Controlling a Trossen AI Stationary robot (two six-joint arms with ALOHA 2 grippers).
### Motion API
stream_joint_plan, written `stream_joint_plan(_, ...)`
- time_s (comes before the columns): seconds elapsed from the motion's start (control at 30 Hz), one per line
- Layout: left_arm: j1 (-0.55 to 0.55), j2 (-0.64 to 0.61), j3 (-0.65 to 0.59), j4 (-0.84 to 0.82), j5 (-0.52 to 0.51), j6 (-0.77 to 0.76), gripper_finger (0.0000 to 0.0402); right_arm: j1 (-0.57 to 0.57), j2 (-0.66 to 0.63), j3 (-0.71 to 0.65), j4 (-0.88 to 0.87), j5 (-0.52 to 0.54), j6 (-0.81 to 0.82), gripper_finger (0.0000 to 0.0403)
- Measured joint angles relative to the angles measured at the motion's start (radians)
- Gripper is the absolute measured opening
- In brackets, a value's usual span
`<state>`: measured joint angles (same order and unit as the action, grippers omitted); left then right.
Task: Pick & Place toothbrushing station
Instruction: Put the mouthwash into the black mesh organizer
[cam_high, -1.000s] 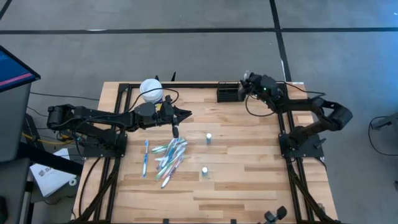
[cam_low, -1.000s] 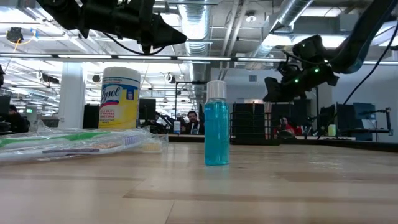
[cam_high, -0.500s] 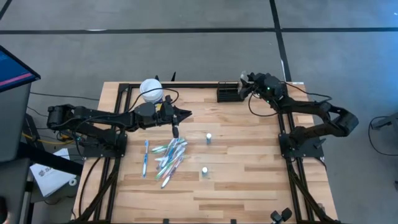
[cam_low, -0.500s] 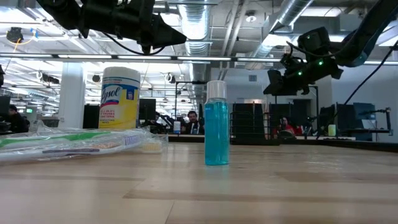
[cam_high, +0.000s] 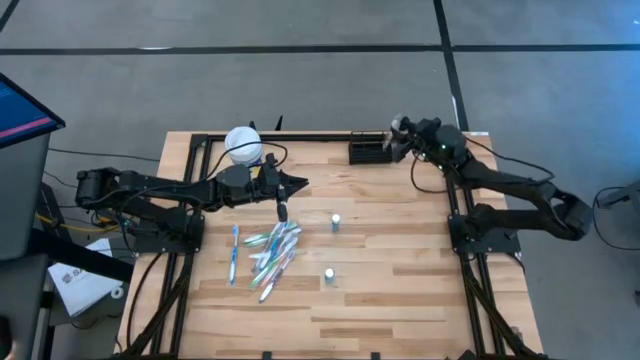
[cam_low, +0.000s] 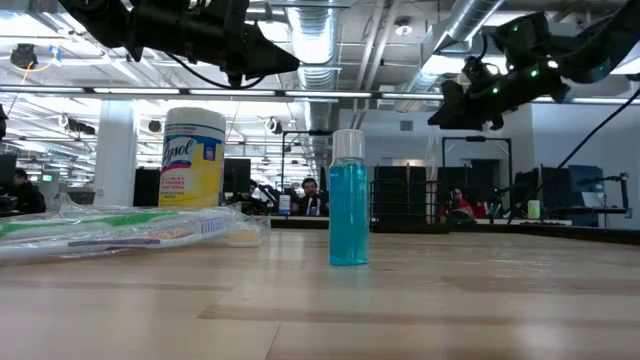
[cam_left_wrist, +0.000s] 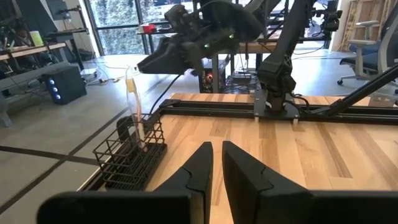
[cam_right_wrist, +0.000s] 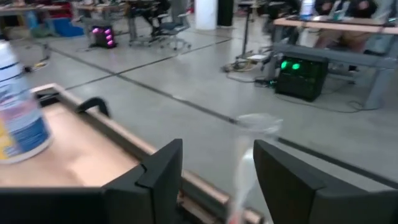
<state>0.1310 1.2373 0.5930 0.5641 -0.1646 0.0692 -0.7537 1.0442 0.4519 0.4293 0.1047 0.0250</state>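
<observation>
Open industrial robotics lab: exposed ceiling ducts (cam_low: 318, 40), concrete floor (cam_high: 300, 90), distant workbenches (cam_right_wrist: 323, 28), seated people (cam_low: 310, 195).

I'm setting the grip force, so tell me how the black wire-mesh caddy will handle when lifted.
The black wire-mesh caddy is open wire, so probably light and stiff. Its thin top rim suits a pinch by the right gripper above it. A packaged toothbrush stands upright inside, so tilting could tip it out.

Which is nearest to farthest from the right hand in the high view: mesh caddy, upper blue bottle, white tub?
From the right hand:
1. Mesh caddy, at the table's far edge, right beside it.
2. Upper blue bottle, mid-table.
3. White tub, far-left corner, by the left arm.
</observation>
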Motion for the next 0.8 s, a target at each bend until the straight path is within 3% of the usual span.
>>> stream_joint_plan(0.23, 0.000, 0.000, 0.000, 0.000, 0.001, 0.000, 0.0031, 0.134, -0.084, 0.000, -0.106, -0.010, 0.001, 0.0176)
stream_joint_plan(0.4, 0.000, 0.000, 0.000, 0.000, 0.004, 0.000, 0.0031, 0.252, -0.095, 0.000, -0.115, -0.109, 0.026, 0.0166)
stream_joint_plan(0.8, 0.000, 0.000, 0.000, 0.000, 0.003, 0.000, 0.0031, 0.550, 0.085, 0.000, -0.054, -0.134, 0.023, 0.0147)
